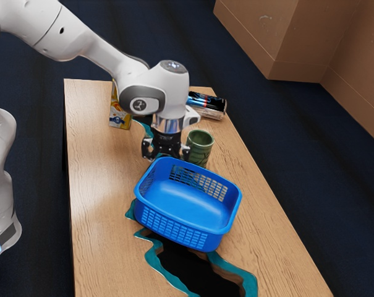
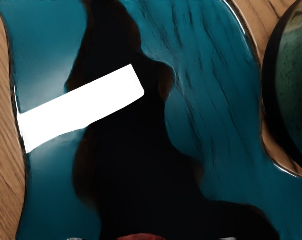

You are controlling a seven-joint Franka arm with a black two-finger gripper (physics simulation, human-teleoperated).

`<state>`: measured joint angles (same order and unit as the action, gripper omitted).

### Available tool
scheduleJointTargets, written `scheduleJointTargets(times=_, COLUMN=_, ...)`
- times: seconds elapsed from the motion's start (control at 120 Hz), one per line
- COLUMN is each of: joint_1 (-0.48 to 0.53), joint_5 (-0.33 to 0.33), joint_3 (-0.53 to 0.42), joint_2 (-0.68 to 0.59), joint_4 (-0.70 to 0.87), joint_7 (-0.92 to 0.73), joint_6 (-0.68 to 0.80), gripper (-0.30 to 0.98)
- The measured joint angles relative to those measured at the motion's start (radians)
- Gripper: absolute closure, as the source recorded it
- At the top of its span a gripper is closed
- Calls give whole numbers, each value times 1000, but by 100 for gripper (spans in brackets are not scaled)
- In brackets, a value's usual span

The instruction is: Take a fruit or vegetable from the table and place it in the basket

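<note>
Holding nothing, the claw (image 1: 167,154) stands wide open, presumably to straddle the red thing (image 2: 141,236) under it, likely the fruit; the basket (image 1: 193,201), near at the exterior view's 5 o'clock, suits a short carry.

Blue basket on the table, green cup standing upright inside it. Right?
Not quite: the green cup stands upright outside the blue basket, on the table beside it, per the exterior view. Basket on the table is correct.
</note>
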<state>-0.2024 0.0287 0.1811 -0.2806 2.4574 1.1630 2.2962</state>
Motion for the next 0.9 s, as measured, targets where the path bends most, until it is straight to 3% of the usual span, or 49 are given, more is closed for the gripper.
scheduleJointTargets(times=0.1, joint_1=0, joint_5=-1, joint_3=-1, joint_2=2, joint_4=0, joint_7=-1, joint_6=3, gripper=47)
scheduleJointTargets(times=0.475, joint_1=-1, joint_5=18, joint_3=-29, joint_2=-85, joint_4=-39, joint_7=-21, joint_6=-12, gripper=50)
scheduleJointTargets(times=0.675, joint_1=0, joint_5=40, joint_3=-85, joint_2=-147, joint_4=-149, joint_7=-30, joint_6=-79, gripper=50)
scheduleJointTargets(times=0.9, joint_1=7, joint_5=54, joint_3=-230, joint_2=-153, joint_4=-202, joint_7=-36, joint_6=-147, gripper=51)
